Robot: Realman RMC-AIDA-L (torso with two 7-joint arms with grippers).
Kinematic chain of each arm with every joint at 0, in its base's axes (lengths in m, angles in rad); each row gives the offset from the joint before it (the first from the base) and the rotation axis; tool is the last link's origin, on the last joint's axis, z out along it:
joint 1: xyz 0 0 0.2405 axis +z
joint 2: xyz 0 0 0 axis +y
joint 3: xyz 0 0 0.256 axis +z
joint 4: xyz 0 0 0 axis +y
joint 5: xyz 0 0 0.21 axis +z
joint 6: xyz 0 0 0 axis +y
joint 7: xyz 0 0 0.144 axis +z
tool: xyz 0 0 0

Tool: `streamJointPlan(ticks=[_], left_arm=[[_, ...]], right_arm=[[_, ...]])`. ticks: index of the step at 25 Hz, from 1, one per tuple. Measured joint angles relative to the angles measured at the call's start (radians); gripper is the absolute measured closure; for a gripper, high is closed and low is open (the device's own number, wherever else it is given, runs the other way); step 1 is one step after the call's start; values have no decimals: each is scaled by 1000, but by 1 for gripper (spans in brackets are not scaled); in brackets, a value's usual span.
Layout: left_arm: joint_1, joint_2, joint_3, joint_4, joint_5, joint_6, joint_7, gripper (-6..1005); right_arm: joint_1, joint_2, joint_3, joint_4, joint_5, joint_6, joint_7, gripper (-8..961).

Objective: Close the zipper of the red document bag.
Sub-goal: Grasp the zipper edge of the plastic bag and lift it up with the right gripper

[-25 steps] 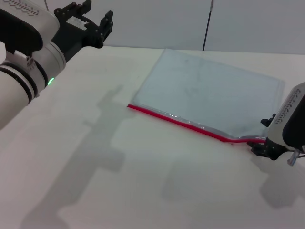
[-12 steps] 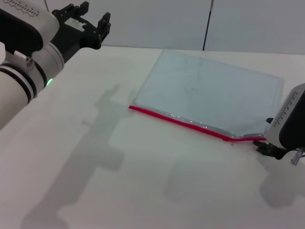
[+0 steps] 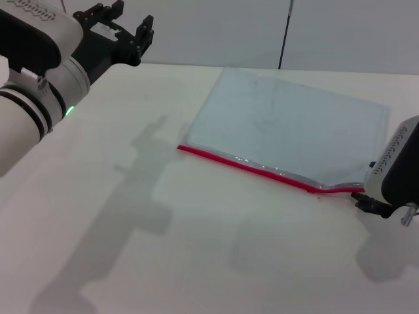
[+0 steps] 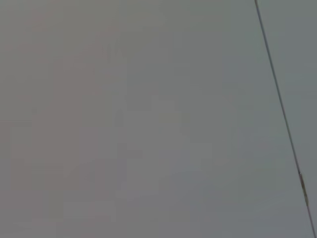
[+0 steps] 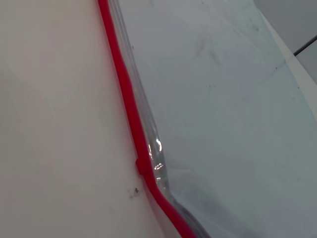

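Observation:
The red document bag lies flat on the white table, a translucent pale blue-grey pouch. Its zipper is the red strip along the near long edge, running from the left corner to the right corner. My right gripper sits at the table's right side, right at the zipper's right end, where the bag's corner lifts slightly. In the right wrist view the zipper runs along the bag, with a small red bump partway along. My left gripper hangs open and raised at the far left, away from the bag.
The white table stretches wide in front of and left of the bag. A pale wall with a dark vertical seam stands behind it. The left wrist view shows only a grey surface with a thin dark line.
My right gripper has shifted slightly to the right, and the bag's right corner and zipper end have moved with it. The left arm has barely moved.

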Motion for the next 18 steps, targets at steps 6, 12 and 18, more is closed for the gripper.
streamJointPlan(ticks=[6,12,18], left_arm=[[-3,-1,4,-2,0,0,0,476],[-4,-1,4,-4,0,0,0,476],[-4,-1,5,-4,0,0,0,476]], right_arm=[[41,-1,0,55,-1,4,0,288],[68,0,0,74,-1,5,1,292],[83,0,-1,68,-1,19,7,296]])
